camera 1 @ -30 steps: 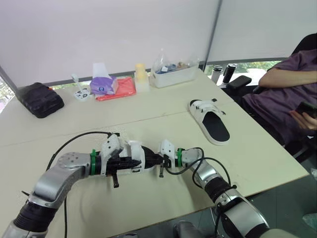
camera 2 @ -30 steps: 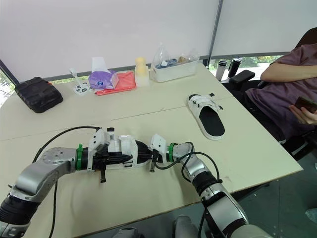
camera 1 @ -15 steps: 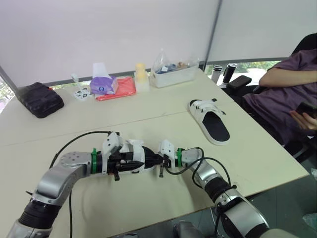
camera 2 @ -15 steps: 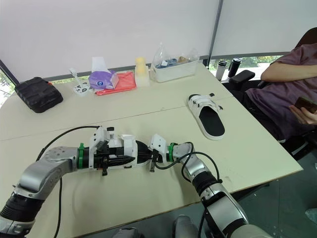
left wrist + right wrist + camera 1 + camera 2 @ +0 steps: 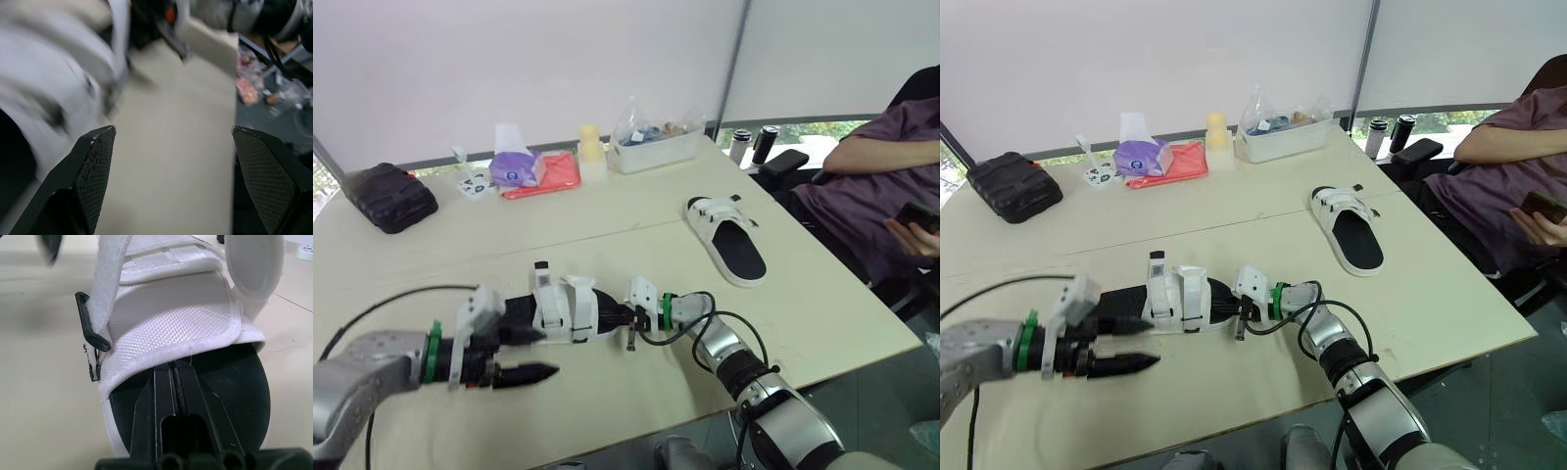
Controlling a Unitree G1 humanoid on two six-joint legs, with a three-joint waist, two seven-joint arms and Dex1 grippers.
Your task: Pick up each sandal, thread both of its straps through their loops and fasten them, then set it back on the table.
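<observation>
A white sandal (image 5: 576, 311) with a black footbed lies on the table's near middle, one strap end (image 5: 541, 277) sticking up. My right gripper (image 5: 625, 318) is shut, its fingers (image 5: 168, 396) lying together on the footbed and tucked under the white strap (image 5: 171, 308). My left gripper (image 5: 540, 353) hangs open to the left of the sandal, apart from it, with nothing between its fingertips (image 5: 95, 147). The second sandal (image 5: 729, 240) lies flat farther right on the table.
At the table's back stand a black pouch (image 5: 386, 196), a tissue pack (image 5: 517, 168), a red cloth (image 5: 553, 176), a yellow bottle (image 5: 591, 147) and a clear box (image 5: 656, 145). Two flasks (image 5: 754, 145) and a seated person (image 5: 876, 186) are at the right.
My left gripper has opened, let go of the sandal and drawn back to the left. The sandal's strap end now stands free. The right gripper has stayed put.
</observation>
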